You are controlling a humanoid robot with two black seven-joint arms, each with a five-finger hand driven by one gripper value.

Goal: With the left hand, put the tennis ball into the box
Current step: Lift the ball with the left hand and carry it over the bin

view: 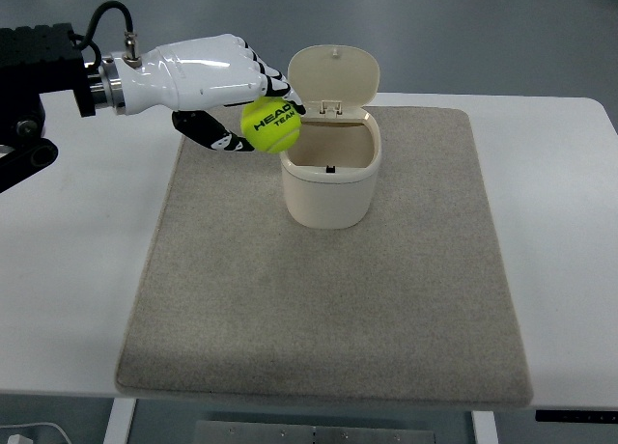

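Note:
My left hand [253, 111] comes in from the left edge, white with black finger joints, and is shut on a yellow-green tennis ball [269, 125]. It holds the ball in the air just left of the box's rim. The box [330, 189] is a small cream bin with its lid [333, 75] flipped up and back, so its mouth is open. It stands upright on the far middle of a grey-beige mat [328, 299]. The right arm is out of view.
The mat lies on a white table [68, 270] whose front edge runs along the bottom of the view. A black cable [101, 19] loops above my left wrist.

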